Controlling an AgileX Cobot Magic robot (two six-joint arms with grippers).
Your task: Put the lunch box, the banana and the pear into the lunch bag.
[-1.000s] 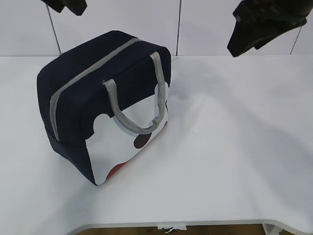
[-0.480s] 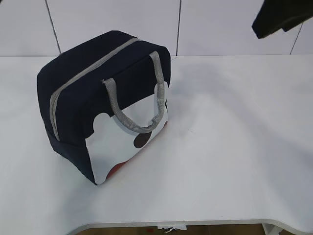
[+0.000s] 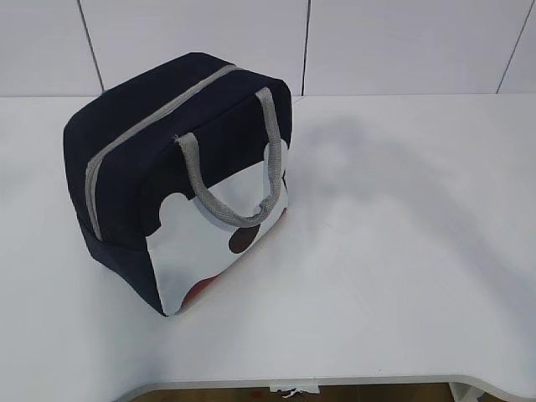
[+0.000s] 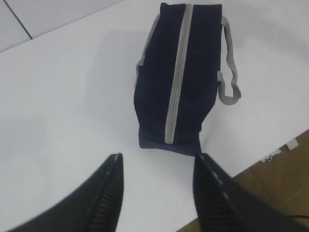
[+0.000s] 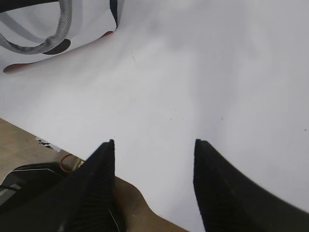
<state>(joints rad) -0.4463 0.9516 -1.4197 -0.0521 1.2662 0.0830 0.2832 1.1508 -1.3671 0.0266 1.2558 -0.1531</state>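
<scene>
The navy lunch bag (image 3: 180,180) stands on the white table (image 3: 394,251), left of centre, its grey zipper (image 3: 151,121) drawn shut along the top and a grey handle (image 3: 234,193) hanging over the white side panel. From high above, the left wrist view shows the lunch bag (image 4: 181,72) with my left gripper (image 4: 157,162) open and empty over bare table short of it. My right gripper (image 5: 153,145) is open and empty above the table's front edge, the bag's handle (image 5: 43,34) far off at upper left. The lunch box, the banana and the pear are out of view. Neither gripper appears in the exterior view.
The table's front edge (image 3: 335,383) runs along the bottom, with floor and a dark object (image 5: 29,179) below it. A white panelled wall (image 3: 377,42) stands behind the table.
Both arms rose out of the top of the exterior view: the left was gone half a second ago, the right just now. The bag has not moved.
</scene>
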